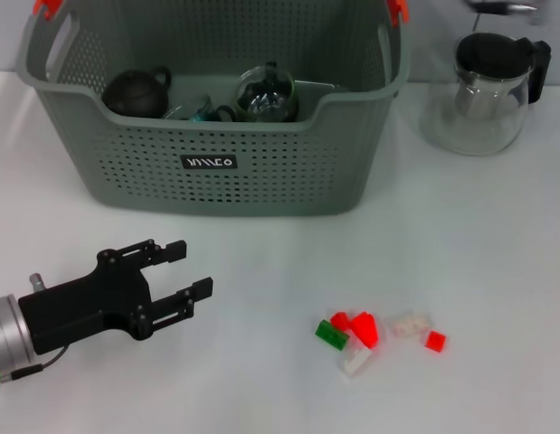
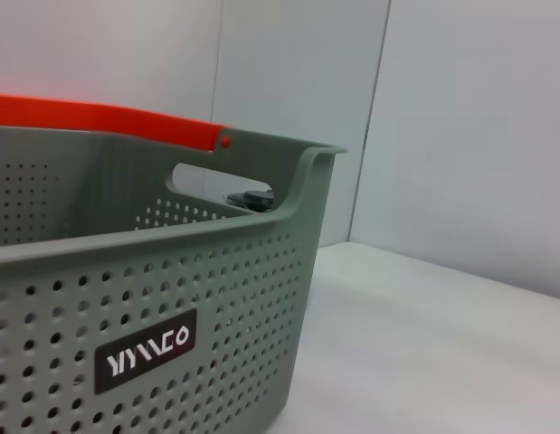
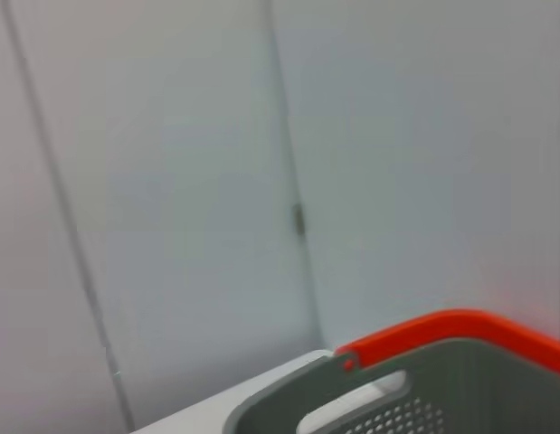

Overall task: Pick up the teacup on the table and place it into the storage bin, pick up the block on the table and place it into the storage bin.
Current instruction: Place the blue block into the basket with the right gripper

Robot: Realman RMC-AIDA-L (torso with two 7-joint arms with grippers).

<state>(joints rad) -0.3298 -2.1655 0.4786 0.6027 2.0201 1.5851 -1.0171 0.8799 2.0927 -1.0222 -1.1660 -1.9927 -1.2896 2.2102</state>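
The grey-green storage bin (image 1: 216, 172) stands at the back of the white table and also shows in the left wrist view (image 2: 171, 298). Inside it lie a black teapot (image 1: 135, 92), a glass teapot (image 1: 266, 93) and, between them, a small greenish teacup (image 1: 194, 109), partly hidden. A cluster of blocks lies front right: green (image 1: 331, 334), red (image 1: 361, 326), white (image 1: 355, 360) and a small red one (image 1: 435, 341). My left gripper (image 1: 194, 268) hovers open and empty at the front left, well left of the blocks. A blurred dark part of my right arm (image 1: 506, 8) shows at the top right edge.
A glass jug with a black lid (image 1: 488, 90) stands right of the bin. Orange handle clips (image 1: 46, 7) mark the bin's top corners. White table (image 1: 261, 380) stretches between the left gripper and the blocks.
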